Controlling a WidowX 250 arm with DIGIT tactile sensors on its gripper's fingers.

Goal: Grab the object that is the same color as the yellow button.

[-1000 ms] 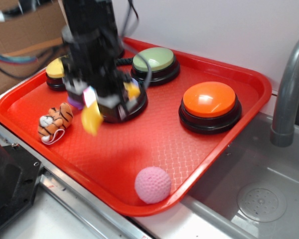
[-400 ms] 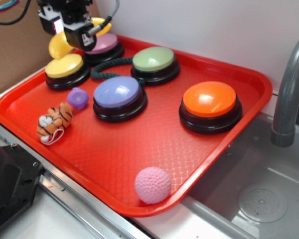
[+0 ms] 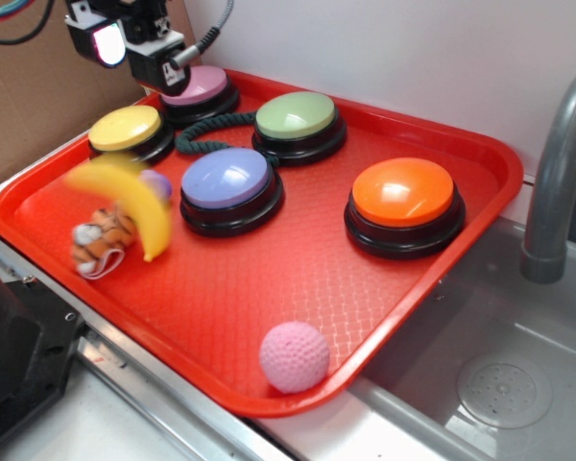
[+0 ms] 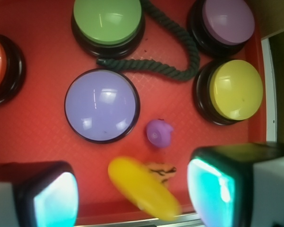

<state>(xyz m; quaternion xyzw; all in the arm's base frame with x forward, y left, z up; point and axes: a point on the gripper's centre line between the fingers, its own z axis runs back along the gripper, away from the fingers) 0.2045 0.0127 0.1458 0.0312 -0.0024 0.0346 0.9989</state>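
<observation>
Beside the tiger the blurred banana is loose; the gripper gapes wide and empty; a bounce off the tray could lose it.

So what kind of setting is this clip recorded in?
Probably a toy kitchen sink bench set up for tests: a red tray of push buttons and toys sits beside a grey sink basin with a faucet, and cardboard stands behind.

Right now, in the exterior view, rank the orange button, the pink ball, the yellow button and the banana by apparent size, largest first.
1. Orange button.
2. Yellow button and banana: unsure, since the banana is motion-blurred and closer to the camera.
3. Pink ball, though it also sits nearest the camera.
</observation>
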